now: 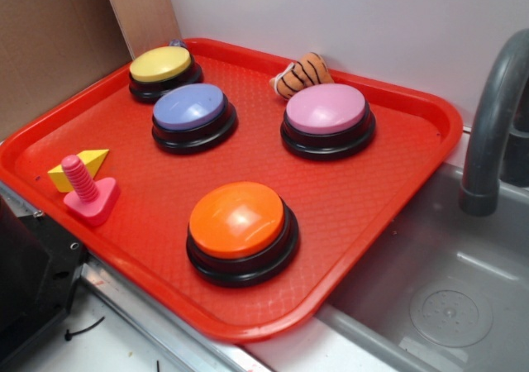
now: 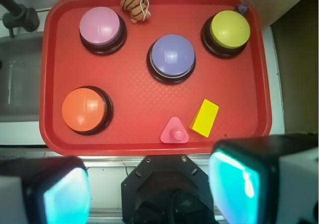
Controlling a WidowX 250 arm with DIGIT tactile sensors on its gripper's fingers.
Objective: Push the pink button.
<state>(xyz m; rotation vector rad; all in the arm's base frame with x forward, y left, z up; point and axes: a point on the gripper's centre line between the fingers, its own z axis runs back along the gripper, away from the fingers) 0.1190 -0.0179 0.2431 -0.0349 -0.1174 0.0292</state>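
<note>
Thing: the pink button (image 1: 326,109) (image 2: 99,26)
Look: glossy light-pink dome on a black round base
Pose: upright, nothing touching its top
Place: near a far corner of the red tray (image 1: 347,215) (image 2: 134,104)

My gripper (image 2: 144,189) shows only in the wrist view, at the bottom edge. Two fingers (image 2: 246,181) with teal-lit pads stand wide apart, one at each lower corner, nothing between them. Black mount visible in the gap. Camera looks straight down. Exterior view: my arm not visible.
</note>
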